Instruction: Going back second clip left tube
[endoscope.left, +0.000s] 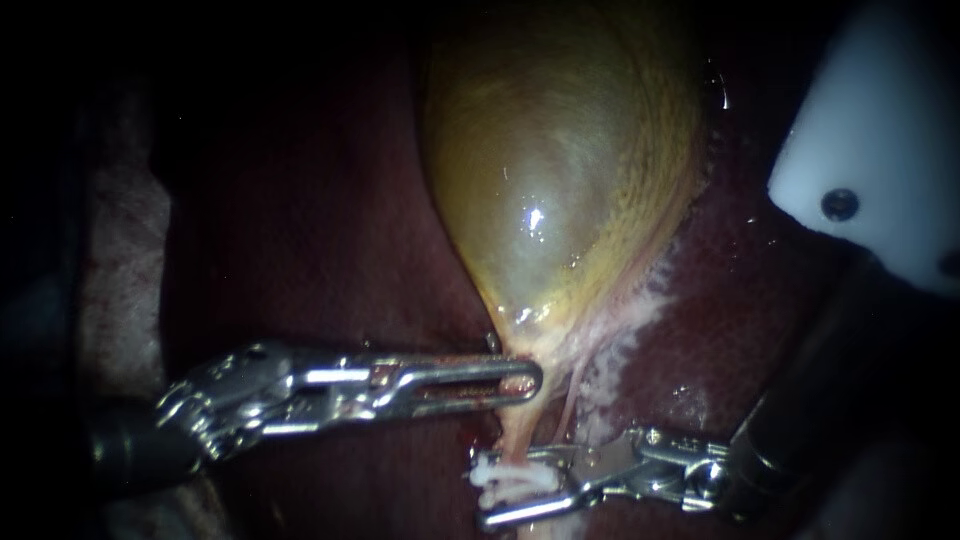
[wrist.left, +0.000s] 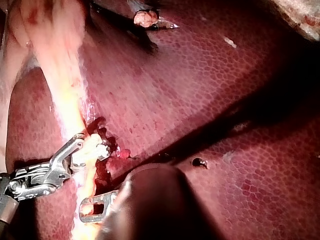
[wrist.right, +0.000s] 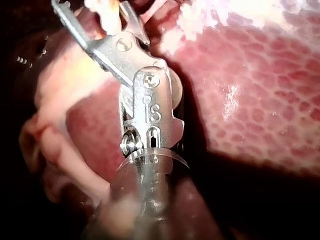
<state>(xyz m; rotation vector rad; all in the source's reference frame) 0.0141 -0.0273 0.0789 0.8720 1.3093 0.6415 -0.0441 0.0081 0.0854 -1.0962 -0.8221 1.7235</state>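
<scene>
A surgical practice lab: a bare liver (endoscope.left: 760, 330) and yellow-green gallbladder (endoscope.left: 540, 170) lie lit against darkness, with a white plastic block (endoscope.left: 880, 130) at the frame's upper right.

The left tube (endoscope.left: 512, 420) is a thin, pale yellow-pink strand running fairly straight down from the narrow end of the gallbladder (endoscope.left: 550, 180). A white clip (endoscope.left: 503, 480) sits crosswise on its lower part, showing as a few short bars bunched together. The clip lies between the parted jaws of the right instrument (endoscope.left: 483, 490).
</scene>
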